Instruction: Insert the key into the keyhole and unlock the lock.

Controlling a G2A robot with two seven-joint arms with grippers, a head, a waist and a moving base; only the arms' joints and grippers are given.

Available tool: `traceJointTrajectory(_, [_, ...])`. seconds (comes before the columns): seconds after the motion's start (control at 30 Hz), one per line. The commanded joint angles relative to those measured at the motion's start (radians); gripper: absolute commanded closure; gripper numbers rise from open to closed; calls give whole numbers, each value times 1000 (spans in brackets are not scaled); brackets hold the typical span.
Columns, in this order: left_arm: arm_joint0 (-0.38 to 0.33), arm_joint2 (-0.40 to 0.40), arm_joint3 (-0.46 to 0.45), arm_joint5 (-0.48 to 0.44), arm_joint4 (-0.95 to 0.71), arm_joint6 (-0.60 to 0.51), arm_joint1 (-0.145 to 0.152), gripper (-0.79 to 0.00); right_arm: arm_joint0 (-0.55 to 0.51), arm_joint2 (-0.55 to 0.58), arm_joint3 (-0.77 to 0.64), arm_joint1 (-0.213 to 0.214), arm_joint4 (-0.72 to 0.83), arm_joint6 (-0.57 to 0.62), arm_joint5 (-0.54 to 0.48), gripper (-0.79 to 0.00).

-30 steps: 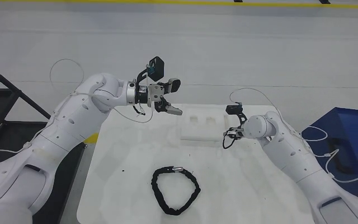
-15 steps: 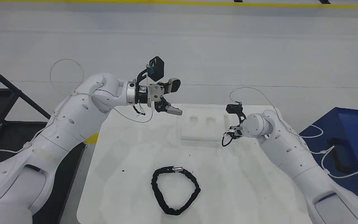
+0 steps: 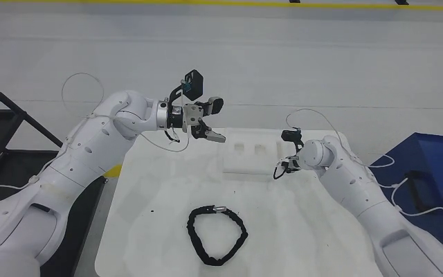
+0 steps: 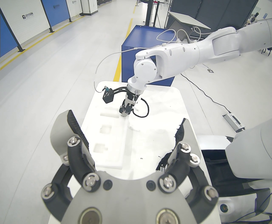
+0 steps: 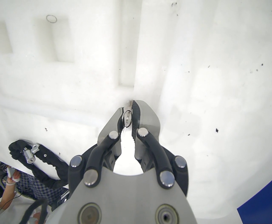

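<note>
A small silver key (image 5: pixel 127 119) is pinched between the fingers of my right gripper (image 5: pixel 128 112), which is shut on it just above the corner of the white foam tray (image 5: pixel 89 63). From the top view that right gripper (image 3: pixel 279 168) is at the tray's right end. The black chain lock (image 3: pixel 217 234) lies in a loop near the table's front, its silver lock cylinder (image 3: pixel 219 209) at the top of the loop; the cylinder (image 5: pixel 29 156) shows its keyhole in the right wrist view. My left gripper (image 3: pixel 213 134) is open and holds nothing, above the table's back left.
The foam tray (image 3: pixel 250 158) has square recesses and sits at the back middle of the white table (image 3: pixel 152 208). A small ring (image 5: pixel 51 18) lies in one recess. A blue cabinet (image 4: pixel 146 53) stands beyond the table's right side.
The right arm has shifted slightly, its gripper staying at the tray's right end. The left arm and the chain lock have not moved.
</note>
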Motion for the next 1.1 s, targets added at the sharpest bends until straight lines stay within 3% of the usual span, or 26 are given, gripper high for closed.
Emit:
traceJointTrajectory(0.0, [0, 0, 0, 0, 0, 0, 0, -785, 6, -2, 6, -3, -3, 5, 0, 0])
traceJointTrajectory(0.23, [0, 0, 0, 0, 0, 0, 0, -785, 19, 8, -26, -2, -37, 46, 24, 0])
traceJointTrajectory(0.5, [0, 0, 0, 0, 0, 0, 0, -785, -8, 74, -140, 27, -61, 92, 36, 0])
traceJointTrajectory(0.8, [0, 0, 0, 0, 0, 0, 0, -785, -143, 247, -385, 87, 50, 117, -92, 0])
traceJointTrajectory(1.07, [0, 0, 0, 0, 0, 0, 0, -785, -303, 415, -621, 129, 244, 155, -221, 0])
